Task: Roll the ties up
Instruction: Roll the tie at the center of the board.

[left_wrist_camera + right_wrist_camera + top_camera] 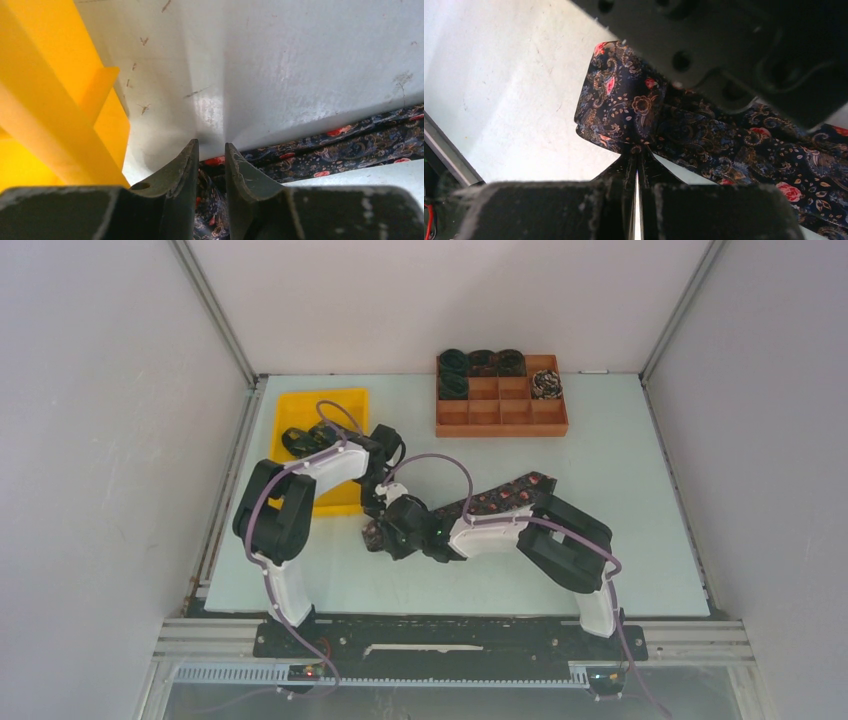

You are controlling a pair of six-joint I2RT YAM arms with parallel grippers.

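Observation:
A dark paisley tie (500,500) with red flowers lies slantwise across the middle of the table. Its near-left end is folded up into a loop (621,100). My right gripper (638,150) is shut on the lower edge of that loop. My left gripper (211,147) comes down on the same end from the yellow bin's side, its fingers (186,167) close together with bunched tie fabric (215,200) filling the narrow gap. In the top view both grippers meet over the tie's left end (385,525). The rest of the tie (350,150) trails off to the right, flat on the table.
A yellow bin (330,405) with more dark ties (305,438) stands at the back left, close to the left gripper. A brown compartment tray (500,415) at the back holds several rolled ties (482,363), one pale-patterned (546,385). Grey walls close in three sides.

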